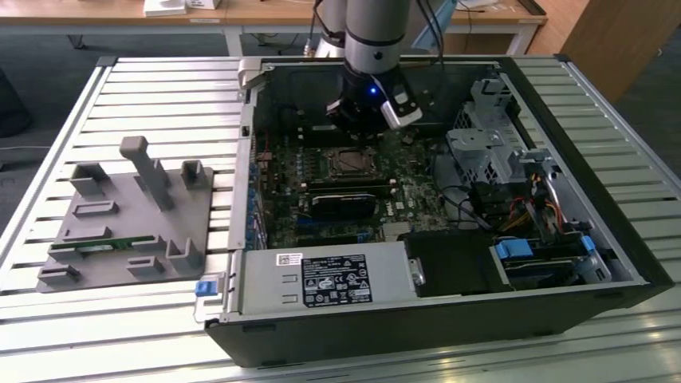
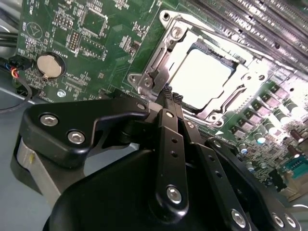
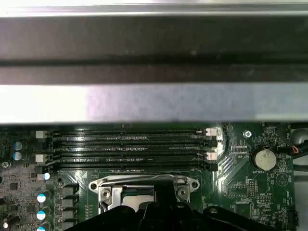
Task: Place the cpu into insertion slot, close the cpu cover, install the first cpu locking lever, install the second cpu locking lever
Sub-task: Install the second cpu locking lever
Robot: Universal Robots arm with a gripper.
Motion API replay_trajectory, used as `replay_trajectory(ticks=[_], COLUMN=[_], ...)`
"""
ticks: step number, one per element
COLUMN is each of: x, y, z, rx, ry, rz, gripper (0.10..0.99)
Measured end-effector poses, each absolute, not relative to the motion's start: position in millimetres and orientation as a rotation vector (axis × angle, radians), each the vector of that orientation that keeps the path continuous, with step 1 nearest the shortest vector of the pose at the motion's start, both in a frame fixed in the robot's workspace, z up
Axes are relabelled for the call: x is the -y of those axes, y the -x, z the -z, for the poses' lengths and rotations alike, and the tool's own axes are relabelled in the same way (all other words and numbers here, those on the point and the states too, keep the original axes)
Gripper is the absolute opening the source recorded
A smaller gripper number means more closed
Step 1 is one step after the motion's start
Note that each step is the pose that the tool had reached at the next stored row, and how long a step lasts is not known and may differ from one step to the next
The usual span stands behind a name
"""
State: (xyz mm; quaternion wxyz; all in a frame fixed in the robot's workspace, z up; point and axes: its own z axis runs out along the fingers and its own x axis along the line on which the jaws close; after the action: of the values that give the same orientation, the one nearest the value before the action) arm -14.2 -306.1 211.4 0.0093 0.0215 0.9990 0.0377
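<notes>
Exterior view: high, oblique, distant; looks down into the open computer case, taking in the insertion slot on the green board and the slatted surface around the case. Second wrist view: close behind the pincer, facing the insertion slot. First wrist view: close, facing along the board across the slot toward the case wall. All three views share the slot.

It looked like a lab: an opened computer case lay on a slatted aluminium counter, wooden desks behind.
</notes>
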Motion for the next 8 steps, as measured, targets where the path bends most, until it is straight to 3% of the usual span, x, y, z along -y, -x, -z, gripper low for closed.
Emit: replay_trajectory(ticks=[8], x=[313.1], y=[14.2], z=[-211.3], rx=[-3.12], ry=[-0.067], rz=[-0.118], gripper=[0.106])
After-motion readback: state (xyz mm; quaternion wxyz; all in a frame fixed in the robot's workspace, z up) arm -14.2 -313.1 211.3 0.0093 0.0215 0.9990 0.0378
